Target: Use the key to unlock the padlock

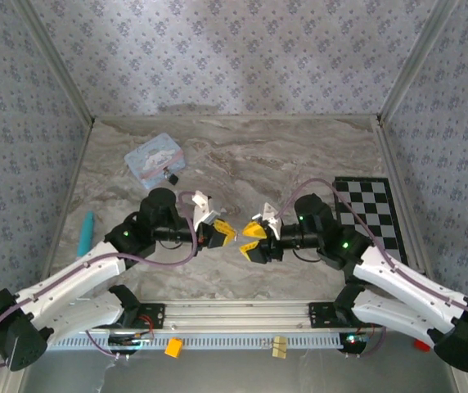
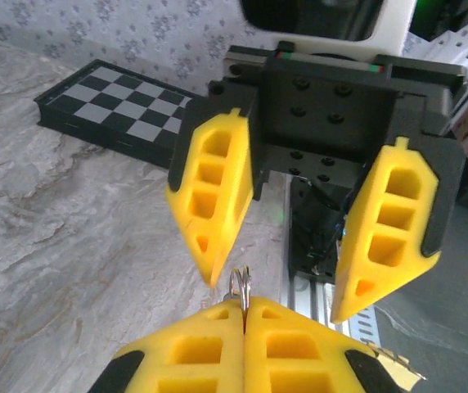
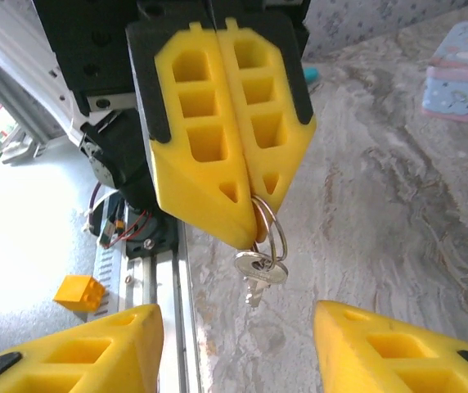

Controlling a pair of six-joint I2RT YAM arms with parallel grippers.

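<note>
Small silvery-grey key (image 3: 258, 277) hung tip-down from a thin split ring (image 3: 272, 232), the ring pinched between the closed fingers of the left gripper (image 3: 246, 225), tiny black padlock (image 1: 169, 176) with silvery shackle laid on the table (image 1: 299, 164), just beside the light-blue tin (image 1: 154, 155)

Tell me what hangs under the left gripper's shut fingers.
A silvery ring pokes out below the left gripper, with the key dangling from it. The ring's top is hidden between the fingers.
</note>
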